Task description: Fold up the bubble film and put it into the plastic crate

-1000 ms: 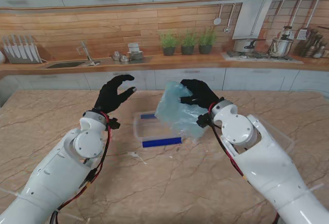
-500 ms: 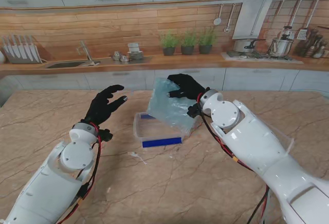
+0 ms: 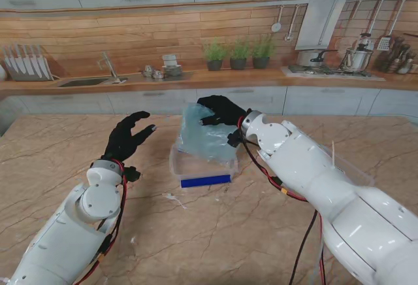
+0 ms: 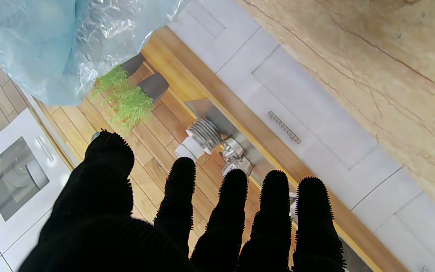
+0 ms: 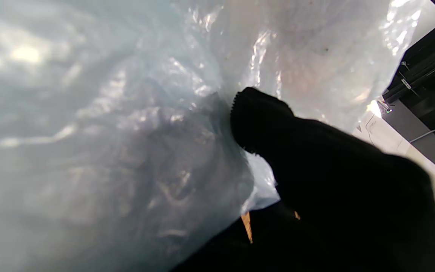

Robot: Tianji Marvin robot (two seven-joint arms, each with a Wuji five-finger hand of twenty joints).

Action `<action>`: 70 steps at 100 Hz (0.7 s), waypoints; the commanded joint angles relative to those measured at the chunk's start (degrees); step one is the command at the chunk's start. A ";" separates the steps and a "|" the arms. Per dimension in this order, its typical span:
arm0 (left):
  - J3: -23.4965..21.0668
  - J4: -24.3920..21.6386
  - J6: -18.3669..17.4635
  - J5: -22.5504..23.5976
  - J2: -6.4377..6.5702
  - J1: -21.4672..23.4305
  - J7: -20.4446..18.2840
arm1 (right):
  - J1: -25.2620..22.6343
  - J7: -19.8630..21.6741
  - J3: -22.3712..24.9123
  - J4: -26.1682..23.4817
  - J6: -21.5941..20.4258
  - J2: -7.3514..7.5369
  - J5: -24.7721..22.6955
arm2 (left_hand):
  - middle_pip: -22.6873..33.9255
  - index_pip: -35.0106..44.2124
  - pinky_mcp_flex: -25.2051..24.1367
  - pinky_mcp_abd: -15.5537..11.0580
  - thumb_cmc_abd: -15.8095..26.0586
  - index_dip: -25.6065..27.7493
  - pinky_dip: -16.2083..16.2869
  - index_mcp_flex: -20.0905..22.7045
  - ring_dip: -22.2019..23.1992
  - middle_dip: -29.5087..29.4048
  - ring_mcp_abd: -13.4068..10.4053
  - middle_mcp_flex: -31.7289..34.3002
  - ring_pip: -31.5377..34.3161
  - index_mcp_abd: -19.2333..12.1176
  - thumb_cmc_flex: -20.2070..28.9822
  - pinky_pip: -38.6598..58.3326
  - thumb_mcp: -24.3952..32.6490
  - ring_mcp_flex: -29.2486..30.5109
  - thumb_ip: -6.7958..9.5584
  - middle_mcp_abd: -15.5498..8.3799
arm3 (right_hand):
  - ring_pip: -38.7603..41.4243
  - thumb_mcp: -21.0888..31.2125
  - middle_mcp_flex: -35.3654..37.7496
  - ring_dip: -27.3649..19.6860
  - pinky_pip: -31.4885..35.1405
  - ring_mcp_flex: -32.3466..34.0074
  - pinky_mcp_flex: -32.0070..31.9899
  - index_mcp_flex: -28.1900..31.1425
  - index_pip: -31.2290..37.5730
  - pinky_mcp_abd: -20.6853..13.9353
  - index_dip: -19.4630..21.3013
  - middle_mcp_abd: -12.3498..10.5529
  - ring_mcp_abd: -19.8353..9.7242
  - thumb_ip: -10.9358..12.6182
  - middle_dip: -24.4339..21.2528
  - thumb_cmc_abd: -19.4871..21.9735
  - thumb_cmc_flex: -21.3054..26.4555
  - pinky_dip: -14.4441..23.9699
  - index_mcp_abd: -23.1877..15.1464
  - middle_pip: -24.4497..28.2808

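Observation:
The pale blue bubble film (image 3: 204,136) hangs folded over the clear plastic crate (image 3: 176,165), which has blue handles (image 3: 206,181) and sits mid-table. My right hand (image 3: 221,110) is shut on the film's top edge, holding it above the crate's far side. The film (image 5: 108,151) fills the right wrist view, with a black thumb (image 5: 263,117) pressed on it. My left hand (image 3: 127,138) is open to the left of the crate, fingers spread and touching nothing. A corner of the film (image 4: 51,41) shows in the left wrist view beyond the fingers (image 4: 236,211).
The marble table (image 3: 215,233) extends all around the crate. Beyond its far edge run white cabinets and a wooden counter with a sink (image 3: 85,82), potted herbs (image 3: 238,53), stacked dishes (image 3: 171,66) and a knife rack (image 3: 26,63).
My right hand has carried the film leftward and farther from me, bringing it over the crate. My left hand has drawn back to the left, away from the film, and stays open.

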 commanded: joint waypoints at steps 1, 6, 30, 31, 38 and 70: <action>0.31 0.29 0.26 -0.32 -0.55 -0.28 0.49 | 0.39 0.43 -0.31 0.23 0.05 -1.21 -0.75 | 0.12 -1.05 -0.30 -1.68 1.35 -0.20 -0.91 -0.50 -0.21 -0.04 -0.30 0.50 0.63 0.30 1.72 0.84 -1.01 -0.73 1.72 0.17 | 0.18 -0.45 0.64 0.90 1.04 -0.20 -0.56 -0.75 1.60 -5.01 0.42 0.05 -1.13 0.53 0.56 1.13 -0.54 1.81 -2.30 -0.11; 0.46 0.48 0.31 -0.49 -0.56 -0.55 0.36 | 0.80 0.48 -0.54 2.02 -0.97 -1.96 -1.30 | 0.15 -1.05 -0.36 -1.79 1.48 -0.20 -0.92 -0.72 -0.19 -0.01 -0.42 0.40 0.70 0.11 1.62 1.00 -0.99 -0.79 1.73 0.07 | 0.07 -0.47 0.62 0.93 0.89 -0.16 -0.51 -0.77 1.76 -5.14 0.40 -0.01 -1.32 0.52 0.57 1.18 -0.58 1.79 -2.36 -0.16; 1.93 2.17 -1.08 -3.16 -1.13 -2.77 0.14 | 1.30 0.81 -1.80 5.77 -2.59 -3.35 -3.55 | 0.87 -0.29 0.37 -0.95 1.35 0.09 -0.54 -0.25 0.21 0.41 -0.22 1.22 1.65 0.24 1.70 2.79 -0.54 0.04 1.82 0.07 | -0.13 -0.53 0.60 1.11 0.70 -0.17 -0.44 -0.93 2.18 -5.22 0.25 -0.07 -1.35 0.55 0.58 1.21 -0.58 1.90 -2.56 -0.25; 2.01 2.24 -1.20 -3.34 -1.16 -2.89 0.12 | 1.32 0.82 -1.89 5.87 -2.65 -3.36 -3.68 | 0.93 -0.20 0.45 -0.87 1.30 0.12 -0.45 -0.20 0.27 0.45 -0.18 1.29 1.77 0.19 1.66 3.09 -0.47 0.10 1.83 0.10 | -0.14 -0.55 0.60 1.12 0.70 -0.18 -0.44 -0.96 2.17 -5.22 0.23 -0.07 -1.33 0.54 0.59 1.22 -0.61 1.90 -2.56 -0.26; 2.55 2.71 -2.04 -4.51 -1.32 -3.75 -0.30 | 1.64 0.81 -2.64 6.67 -3.26 -3.44 -4.79 | 1.12 -0.01 1.00 -0.36 1.24 0.18 -0.15 -0.01 0.43 0.56 -0.18 1.71 2.12 0.26 1.68 4.01 -0.13 0.52 1.86 0.09 | -0.17 -0.60 0.59 1.20 0.67 -0.19 -0.43 -0.98 2.19 -5.22 0.13 -0.07 -1.31 0.55 0.61 1.33 -0.61 1.95 -2.61 -0.27; 5.23 5.50 -4.22 -7.55 -1.09 -8.37 -5.32 | 4.46 2.90 -3.97 13.77 -8.73 -6.06 -8.80 | 1.84 1.09 2.09 1.48 0.71 0.59 1.83 0.26 1.50 1.27 -0.28 2.71 3.54 0.14 0.18 8.16 4.95 1.82 2.00 -0.27 | -0.66 -1.24 0.27 1.57 -0.12 -0.75 -0.92 -1.38 2.19 -5.32 0.03 -0.47 -1.48 0.74 0.63 2.06 -0.71 2.06 -3.05 -0.72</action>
